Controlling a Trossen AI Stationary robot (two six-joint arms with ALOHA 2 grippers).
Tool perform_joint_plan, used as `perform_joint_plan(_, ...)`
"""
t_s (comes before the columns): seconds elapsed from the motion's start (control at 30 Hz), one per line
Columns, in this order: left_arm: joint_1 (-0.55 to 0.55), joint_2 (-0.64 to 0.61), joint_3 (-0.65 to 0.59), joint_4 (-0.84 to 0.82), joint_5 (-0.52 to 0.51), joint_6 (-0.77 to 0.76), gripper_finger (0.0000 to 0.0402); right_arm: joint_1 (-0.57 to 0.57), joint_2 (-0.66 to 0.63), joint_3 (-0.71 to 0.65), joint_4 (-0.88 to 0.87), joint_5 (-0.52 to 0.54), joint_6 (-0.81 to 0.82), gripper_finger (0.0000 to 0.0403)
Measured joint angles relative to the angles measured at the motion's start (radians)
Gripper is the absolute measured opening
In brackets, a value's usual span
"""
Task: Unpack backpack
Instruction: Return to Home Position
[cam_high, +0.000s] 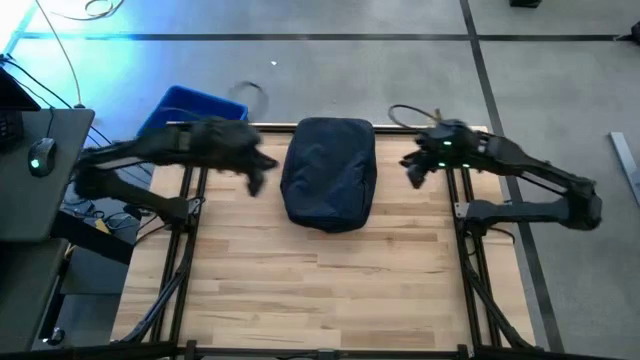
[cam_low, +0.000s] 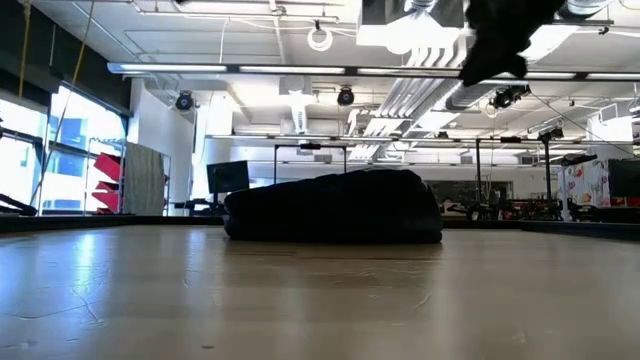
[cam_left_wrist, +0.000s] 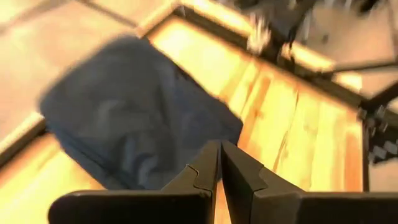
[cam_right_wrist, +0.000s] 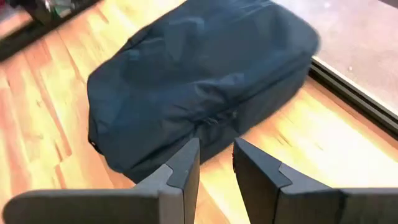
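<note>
Between the claws | backpack is lying flat | left claw closed empty, right claw parted | both hovering clear, probably for homing.

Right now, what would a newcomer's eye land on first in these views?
The big navy backpack stands out first, lying flat and closed at the table's far middle. The left gripper hangs just left of it with fingers shut. The right gripper hangs just right of it, slightly open, and neither touches it. A bright blue bin sits beyond the table's far left corner.
</note>
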Motion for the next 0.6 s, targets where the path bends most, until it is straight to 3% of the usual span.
perform_joint_plan(0.2, 0.014, -0.307, -0.108, -0.034, -0.133, -0.047, 0.0, -0.081, -0.244, -0.056, -0.118, -0.029, 0.049, 0.0083)
perform_joint_plan(0.43, 0.019, -0.609, -0.316, -0.02, -0.152, -0.143, 0.0, -0.138, -0.53, -0.166, -0.113, -0.031, 0.161, 0.0083)
perform_joint_plan(0.6, 0.019, -0.783, -0.518, 0.107, -0.134, -0.18, 0.0, -0.142, -0.728, -0.345, 0.004, -0.032, 0.286, 0.0082)
